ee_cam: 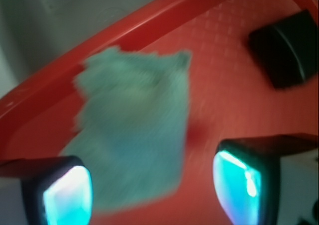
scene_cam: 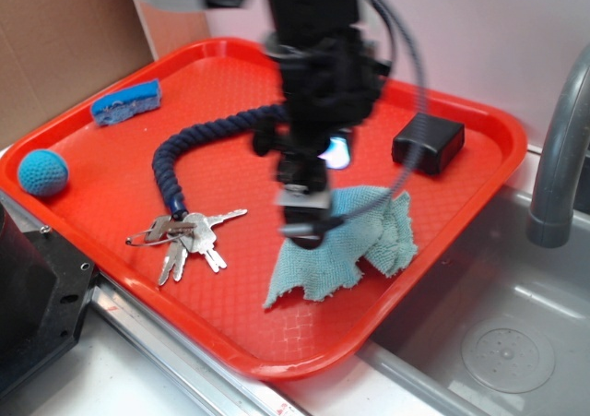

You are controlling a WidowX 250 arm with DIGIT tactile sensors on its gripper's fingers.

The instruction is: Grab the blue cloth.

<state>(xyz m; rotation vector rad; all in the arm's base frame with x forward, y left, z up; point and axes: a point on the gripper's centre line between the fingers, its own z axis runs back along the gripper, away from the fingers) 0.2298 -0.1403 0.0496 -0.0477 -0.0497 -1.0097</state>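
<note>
A red plastic tray (scene_cam: 442,112) sits beside a grey sink basin (scene_cam: 516,342), and everything else lies in the tray. At its far left is a small teal crocheted ball (scene_cam: 42,172), and behind that, near the back rim, a bright-blue sponge piece (scene_cam: 126,101). Next comes a dark navy twisted rope (scene_cam: 189,148), curving down to a bunch of keys (scene_cam: 187,236) at its lower end. Right of the keys, near the tray's front-right rim, the blue cloth (scene_cam: 346,245) lies crumpled and partly folded, its frayed edge toward the front. The gripper (scene_cam: 309,224) hangs directly over the cloth's left part; the exterior view is motion-blurred there. In the wrist view its two fingertips (ee_cam: 67,195) stand wide apart, with the cloth (ee_cam: 134,130) between and below them and nothing held. Toward the tray's right back corner sits a small black box (scene_cam: 429,143), apart from the cloth.
</note>
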